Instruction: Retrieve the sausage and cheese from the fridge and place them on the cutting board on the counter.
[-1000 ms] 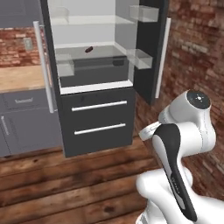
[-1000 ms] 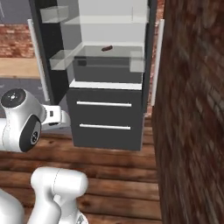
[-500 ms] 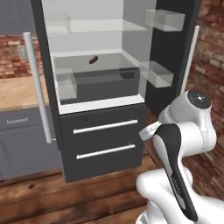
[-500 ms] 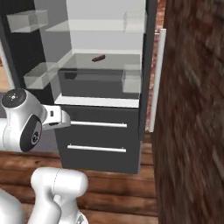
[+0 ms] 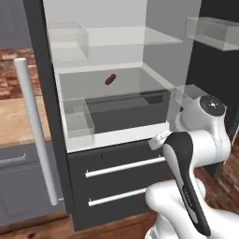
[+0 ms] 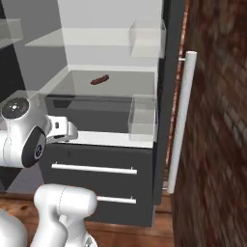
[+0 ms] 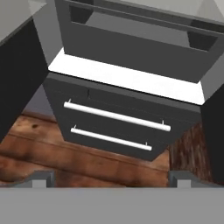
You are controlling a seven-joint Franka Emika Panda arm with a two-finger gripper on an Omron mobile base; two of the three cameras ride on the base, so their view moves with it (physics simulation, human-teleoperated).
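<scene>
The fridge (image 5: 45,116) stands open in front of me, white inside with glass shelves. The sausage (image 5: 110,79), a short dark reddish-brown link, lies alone on the lowest glass shelf (image 6: 100,79), towards the back. My gripper (image 7: 110,178) is open and holds nothing. It hangs low before the fridge and looks down at the two dark drawers (image 7: 116,116); two fingertips show at the lower left and lower right of the hand view. The sausage is well above and beyond the hand. A strip of the tan counter (image 5: 18,122) shows left of the fridge. The cheese and the cutting board are out of view.
The left door's long silver handle (image 5: 35,135) stands close on the left. The right door's handle (image 6: 181,116) is beside a brick wall (image 6: 217,125). Clear door bins (image 5: 77,119) (image 6: 143,116) jut out at shelf height. A wooden floor (image 7: 52,148) lies below.
The base has driven closer to the fridge, so the open compartment and the sausage look larger and nearer. The gripper has stayed open.
</scene>
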